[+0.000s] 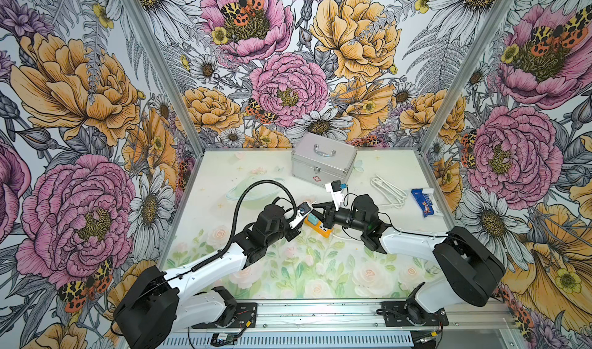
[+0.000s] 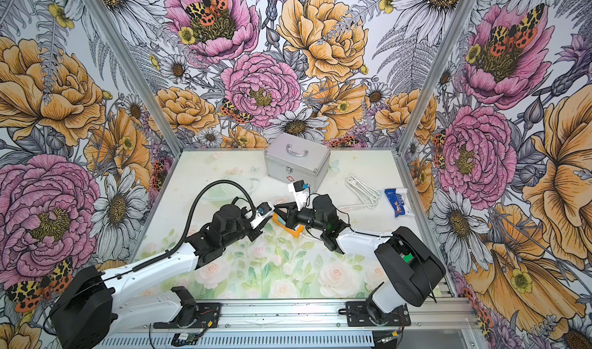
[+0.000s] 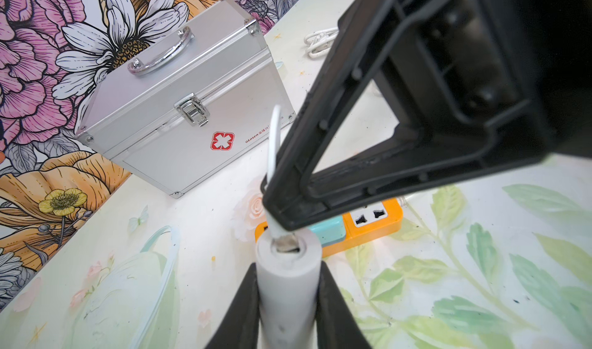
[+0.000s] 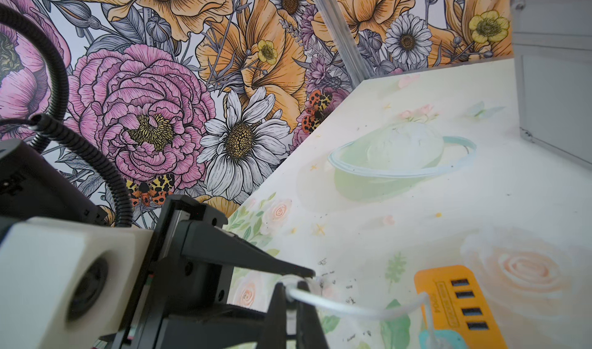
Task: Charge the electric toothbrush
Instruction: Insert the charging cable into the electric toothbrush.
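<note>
My left gripper (image 3: pixel 288 267) is shut on the white handle of the electric toothbrush (image 3: pixel 288 286). The handle's end socket faces up, above the orange power strip (image 3: pixel 368 225). My right gripper (image 4: pixel 291 288) is shut on a thin white charging cable (image 4: pixel 352 309) just at that socket. The cable curves back to a teal plug (image 3: pixel 328 232) on the strip. In both top views the two grippers meet tip to tip above the strip (image 1: pixel 320 230) (image 2: pixel 293 231). The brush head is hidden.
A closed silver first-aid case (image 1: pixel 323 158) stands at the back middle. A looped white cable (image 1: pixel 387 192) and a blue-and-white packet (image 1: pixel 424 201) lie at the right. Floral walls close in the left, back and right sides.
</note>
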Controlling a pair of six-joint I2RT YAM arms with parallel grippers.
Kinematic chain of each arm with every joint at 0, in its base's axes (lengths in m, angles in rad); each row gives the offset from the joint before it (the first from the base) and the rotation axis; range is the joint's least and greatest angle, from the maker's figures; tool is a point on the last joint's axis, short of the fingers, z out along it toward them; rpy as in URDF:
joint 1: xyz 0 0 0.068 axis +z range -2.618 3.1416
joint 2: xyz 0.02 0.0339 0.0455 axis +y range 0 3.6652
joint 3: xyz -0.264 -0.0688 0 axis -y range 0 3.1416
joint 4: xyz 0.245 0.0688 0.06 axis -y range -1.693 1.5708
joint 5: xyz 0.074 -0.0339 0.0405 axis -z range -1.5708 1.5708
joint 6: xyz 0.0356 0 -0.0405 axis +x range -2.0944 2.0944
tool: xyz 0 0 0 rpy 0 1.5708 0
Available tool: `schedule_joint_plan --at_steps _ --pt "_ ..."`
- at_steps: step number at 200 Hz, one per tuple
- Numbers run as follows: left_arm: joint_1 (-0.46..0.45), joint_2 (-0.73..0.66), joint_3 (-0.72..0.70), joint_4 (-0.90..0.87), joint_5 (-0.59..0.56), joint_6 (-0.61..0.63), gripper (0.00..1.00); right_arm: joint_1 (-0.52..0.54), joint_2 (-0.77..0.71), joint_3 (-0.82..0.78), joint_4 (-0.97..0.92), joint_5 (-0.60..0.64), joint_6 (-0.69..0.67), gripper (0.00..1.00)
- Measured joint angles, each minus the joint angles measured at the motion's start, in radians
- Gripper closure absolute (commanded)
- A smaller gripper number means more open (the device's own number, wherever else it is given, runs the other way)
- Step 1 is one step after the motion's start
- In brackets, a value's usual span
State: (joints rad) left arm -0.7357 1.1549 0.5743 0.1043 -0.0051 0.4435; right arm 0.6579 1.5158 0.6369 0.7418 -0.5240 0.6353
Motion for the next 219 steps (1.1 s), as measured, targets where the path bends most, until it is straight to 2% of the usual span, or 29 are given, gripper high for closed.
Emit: schedule_joint_plan --at_steps 67,157,219 --pt "0.000 -0.004 0.004 -0.005 0.000 -0.030 1.00 0.011 0.000 0.002 0.001 0.012 -0.016 1.00" --pt "0.002 -0.003 0.089 -0.138 -0.014 -0.105 1.00 0.037 0.000 0.024 -0.001 0.077 -0.102 1.00" --pt "0.002 -0.004 0.090 -0.133 -0.020 -0.124 1.00 0.042 0.000 0.025 0.004 0.091 -0.112 1.00"
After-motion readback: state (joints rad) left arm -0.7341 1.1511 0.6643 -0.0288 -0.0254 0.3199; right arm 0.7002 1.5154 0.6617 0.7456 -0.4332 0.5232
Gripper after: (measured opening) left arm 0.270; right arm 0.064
